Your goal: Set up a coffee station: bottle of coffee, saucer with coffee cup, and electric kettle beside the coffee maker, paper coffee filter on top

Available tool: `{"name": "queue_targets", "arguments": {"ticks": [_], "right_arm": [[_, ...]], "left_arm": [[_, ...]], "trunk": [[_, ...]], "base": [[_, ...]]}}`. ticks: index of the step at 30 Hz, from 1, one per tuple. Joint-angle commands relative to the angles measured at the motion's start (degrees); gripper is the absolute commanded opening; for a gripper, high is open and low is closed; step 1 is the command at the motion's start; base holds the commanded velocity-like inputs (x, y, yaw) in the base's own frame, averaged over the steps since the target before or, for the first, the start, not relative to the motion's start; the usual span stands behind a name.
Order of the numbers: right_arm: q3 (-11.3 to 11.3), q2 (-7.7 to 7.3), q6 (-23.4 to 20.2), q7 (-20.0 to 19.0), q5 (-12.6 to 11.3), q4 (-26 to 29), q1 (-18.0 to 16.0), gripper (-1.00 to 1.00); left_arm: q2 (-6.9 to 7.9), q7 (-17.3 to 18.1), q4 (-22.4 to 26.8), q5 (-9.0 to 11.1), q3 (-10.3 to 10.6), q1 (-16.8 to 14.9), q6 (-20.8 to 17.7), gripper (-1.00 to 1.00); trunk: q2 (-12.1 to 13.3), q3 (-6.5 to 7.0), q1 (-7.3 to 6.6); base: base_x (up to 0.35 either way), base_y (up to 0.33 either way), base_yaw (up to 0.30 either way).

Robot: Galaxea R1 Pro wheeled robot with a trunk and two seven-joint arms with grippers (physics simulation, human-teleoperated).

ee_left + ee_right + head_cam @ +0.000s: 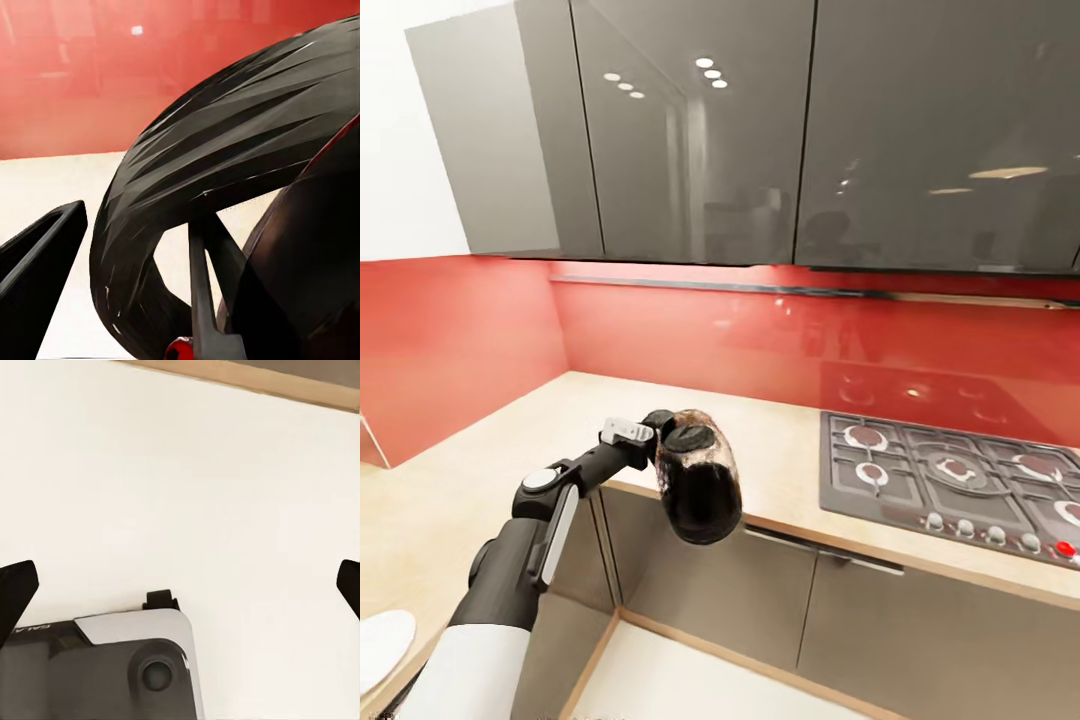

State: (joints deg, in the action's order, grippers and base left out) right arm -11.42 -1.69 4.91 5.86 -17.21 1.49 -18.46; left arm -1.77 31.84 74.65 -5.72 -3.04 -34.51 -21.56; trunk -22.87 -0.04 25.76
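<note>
Left gripper (pixel 660 440) carrying the electric kettle (pixel 700 485) at the corner of the desk (pixel 780 470).
I see its fingers clamped on the kettle's black handle, kettle hanging tilted just beyond the gripper at the desk's front edge; my right gripper (pixel 180 585) spread wide above pale floor.

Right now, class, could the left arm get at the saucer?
Probably not yet: the left gripper is shut on the kettle, so it has no free grasp. The saucer lies on the counter near that arm, otherwise unblocked.
</note>
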Motion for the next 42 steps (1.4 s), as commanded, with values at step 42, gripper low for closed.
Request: {"name": "queue_targets", "arguments": {"ticks": [42], "right_arm": [[-0.58, 0.29, 0.10, 0.01, -0.41, 0.00, 0.01, 1.00]], "left_arm": [[-2.16, -61.89, 0.15, -1.93, -0.30, -3.89, -2.43, -1.00]], "trunk": [[-0.05, 0.03, 0.02]], "base": [[0.013, -0.013, 0.259]]}}
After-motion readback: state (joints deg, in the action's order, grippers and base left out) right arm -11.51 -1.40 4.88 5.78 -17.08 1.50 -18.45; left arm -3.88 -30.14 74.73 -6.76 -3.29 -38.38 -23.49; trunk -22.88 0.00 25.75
